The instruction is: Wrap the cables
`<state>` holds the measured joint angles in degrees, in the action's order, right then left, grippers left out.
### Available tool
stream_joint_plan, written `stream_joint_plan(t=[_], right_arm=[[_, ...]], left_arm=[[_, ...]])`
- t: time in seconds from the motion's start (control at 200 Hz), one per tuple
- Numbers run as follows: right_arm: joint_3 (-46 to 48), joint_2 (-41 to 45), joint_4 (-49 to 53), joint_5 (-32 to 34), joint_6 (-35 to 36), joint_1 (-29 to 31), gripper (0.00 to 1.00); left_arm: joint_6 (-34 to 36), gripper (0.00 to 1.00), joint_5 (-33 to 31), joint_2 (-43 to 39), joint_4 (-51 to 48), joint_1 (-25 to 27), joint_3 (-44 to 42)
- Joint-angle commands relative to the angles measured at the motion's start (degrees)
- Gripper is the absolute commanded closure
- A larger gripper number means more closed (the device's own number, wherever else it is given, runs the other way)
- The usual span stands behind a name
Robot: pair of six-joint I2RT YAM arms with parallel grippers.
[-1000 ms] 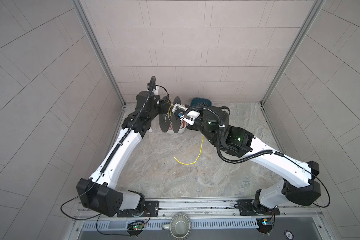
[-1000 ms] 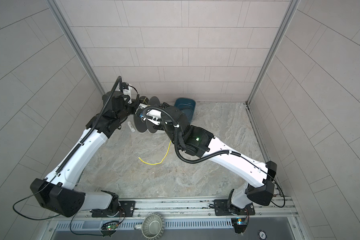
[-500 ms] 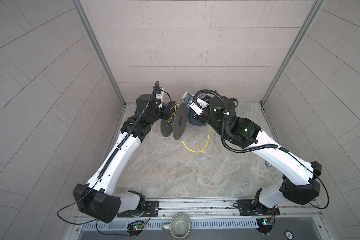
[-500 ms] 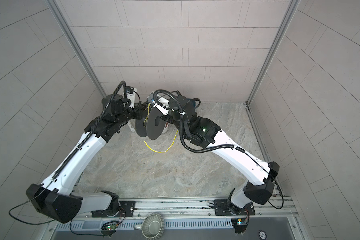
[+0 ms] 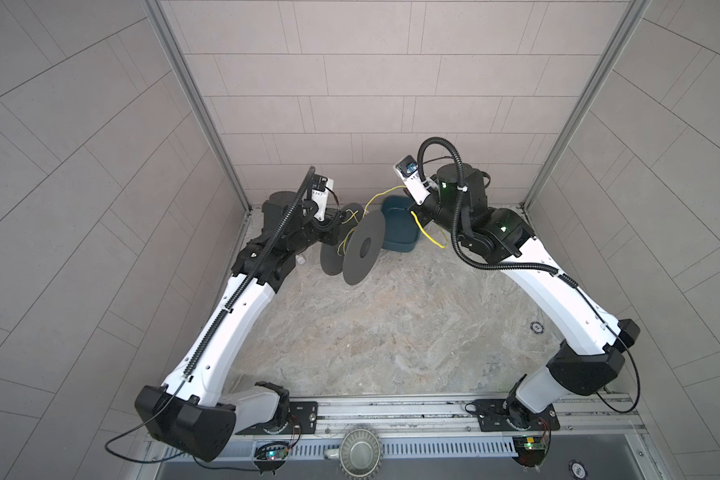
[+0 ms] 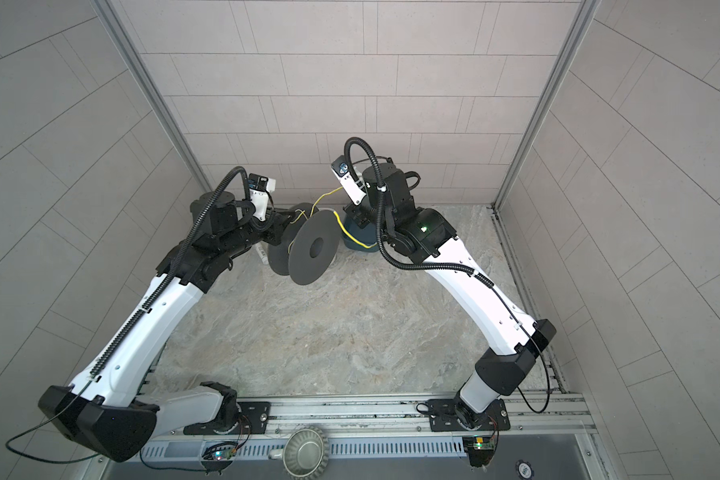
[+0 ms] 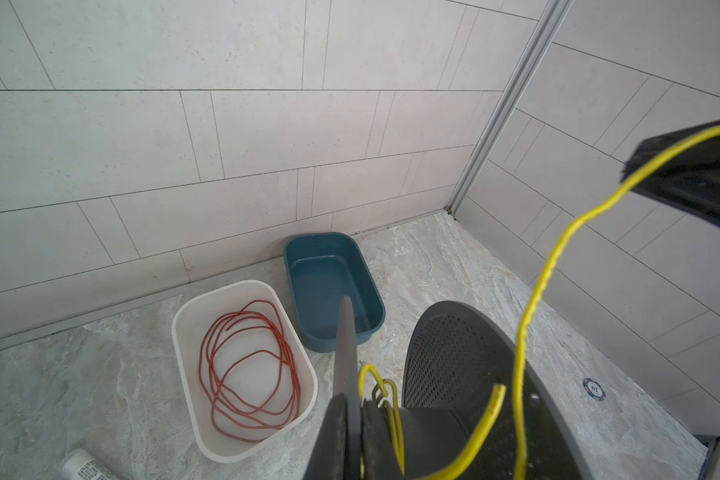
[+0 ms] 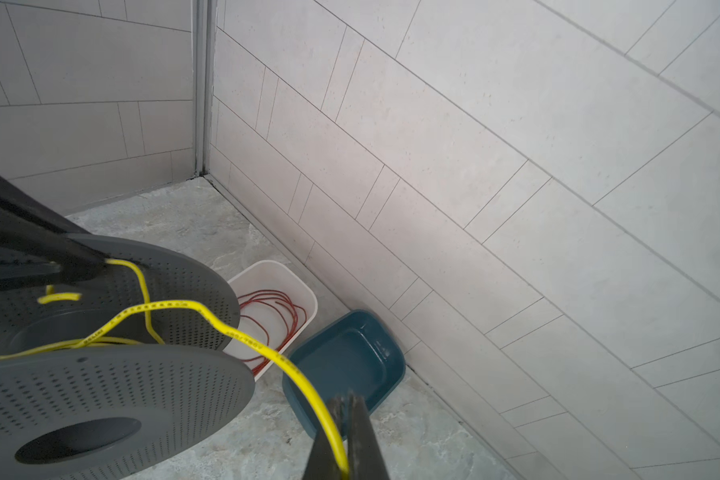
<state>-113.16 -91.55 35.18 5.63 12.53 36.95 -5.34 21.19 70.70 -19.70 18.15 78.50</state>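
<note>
A dark grey perforated spool [image 5: 364, 248] [image 6: 314, 248] hangs above the floor, and my left gripper [image 5: 335, 218] [image 7: 350, 411] is shut on the thin edge of its far flange. The cables are one thin yellow wire [image 5: 385, 192] [image 7: 533, 311]. A few turns lie on the spool's hub, then it arcs to my right gripper [image 5: 410, 203] [image 8: 346, 415], which is shut on it. A loose tail [image 5: 431, 239] hangs beyond those jaws. In the right wrist view the wire [image 8: 242, 332] runs from the spool [image 8: 100, 395] into the jaws.
A blue tub [image 5: 400, 232] [image 7: 333, 291] sits against the back wall under the right gripper. Beside it a white tray [image 7: 184, 332] holds a coil of red wire [image 7: 246, 365]. A small white bottle [image 7: 82, 465] lies near the left arm. A poker chip [image 5: 537, 327] lies at the right.
My right gripper has swung up and away from the spool toward the back right, drawing the yellow wire out and lifting its tail off the floor. The left arm kept hold of the spool.
</note>
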Motion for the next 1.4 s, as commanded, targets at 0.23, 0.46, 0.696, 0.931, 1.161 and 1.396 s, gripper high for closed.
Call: stream_joint_plan(t=[0.23,0.46,0.696,0.931,1.161,1.396], right_arm=[[1.29,-1.89,0.79,-16.23,-15.13,-11.20,1.00],[7.89,-1.53,-1.81,-17.66,-15.62,-12.89,1.00],[16.15,0.69,-6.57,-18.27,-16.57,-12.97,1.00],[25.16,2.98,-13.07,-21.75,-19.13,-12.83,1.00],[35.07,6.81,-20.82,-23.99,-20.32,-11.06,1.00],[39.50,9.55,-23.63,-24.28,-19.94,-8.34,1.00]], left_arm=[[-3.23,1.00,4.91,-2.69,5.41,-0.08,0.84],[-9.55,1.00,6.66,-2.11,8.26,-2.24,2.28],[-19.47,1.00,8.78,-1.62,13.14,-5.12,2.76],[-25.37,1.00,4.90,-1.47,13.71,-6.70,3.84],[-30.57,1.00,-0.33,-1.00,13.39,-7.56,4.43],[-31.81,1.00,-2.99,-0.31,13.62,-7.69,5.16]])
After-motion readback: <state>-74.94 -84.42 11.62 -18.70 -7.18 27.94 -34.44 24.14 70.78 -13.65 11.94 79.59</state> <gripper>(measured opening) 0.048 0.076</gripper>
